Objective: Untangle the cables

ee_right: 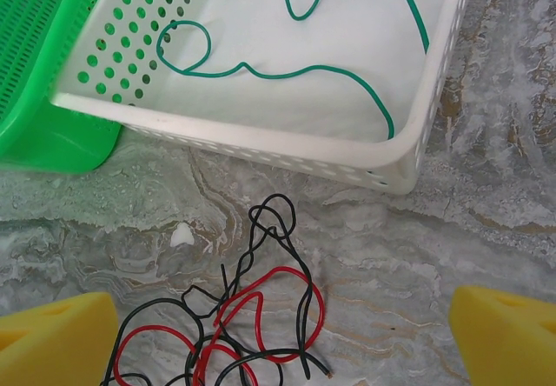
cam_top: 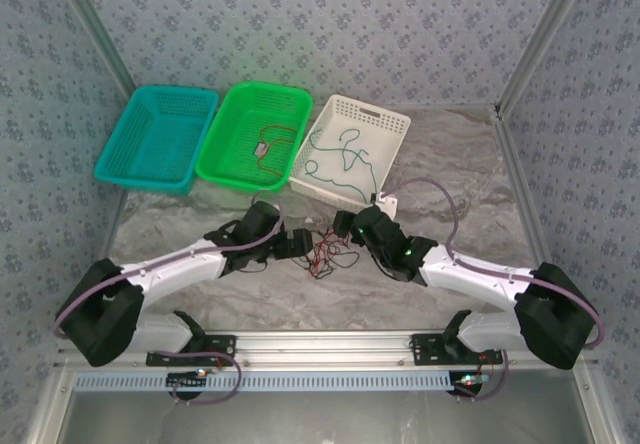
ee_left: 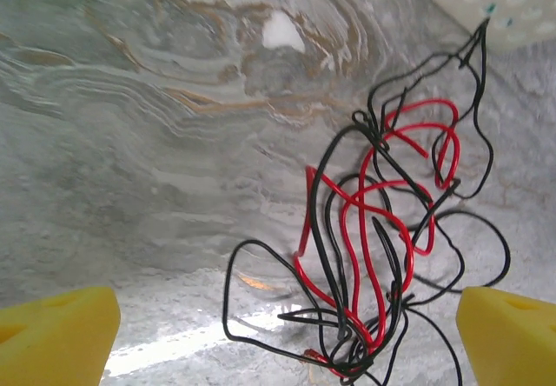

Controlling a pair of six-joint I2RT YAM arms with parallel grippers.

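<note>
The left gripper [cam_top: 300,245] is released. In the left wrist view its yellow pads [ee_left: 54,332] stand wide apart at the lower corners, and nothing is clamped between them. The tangle of red and black cables [ee_left: 373,238] lies on the marble-patterned table [cam_top: 300,309] directly ahead of this gripper. The lower loops of the tangle reach into the gap between the pads without touching either one.

The right gripper [cam_top: 346,227] is likewise released, with its yellow fingertips [ee_right: 508,334] spread to the edges of the right wrist view. The same tangle rests on the table low in that view, nearer the left-hand pad. Whether a black strand touches that pad cannot be told.

In the top view the two grippers face each other across the tangle, left gripper on its left and right gripper on its right, both close to it.

Beyond the tangle, three baskets stand side by side at the far side of the table:
- The white basket [ee_right: 261,140] is nearest the right gripper. A green cable [ee_right: 287,71] lies loosely coiled on its floor.
- The green basket [cam_top: 250,90] touches the white one. It holds what appears to be a thin red cable [cam_top: 268,136], too fine to confirm.
- The teal basket [cam_top: 150,92] stands leftmost.
</note>
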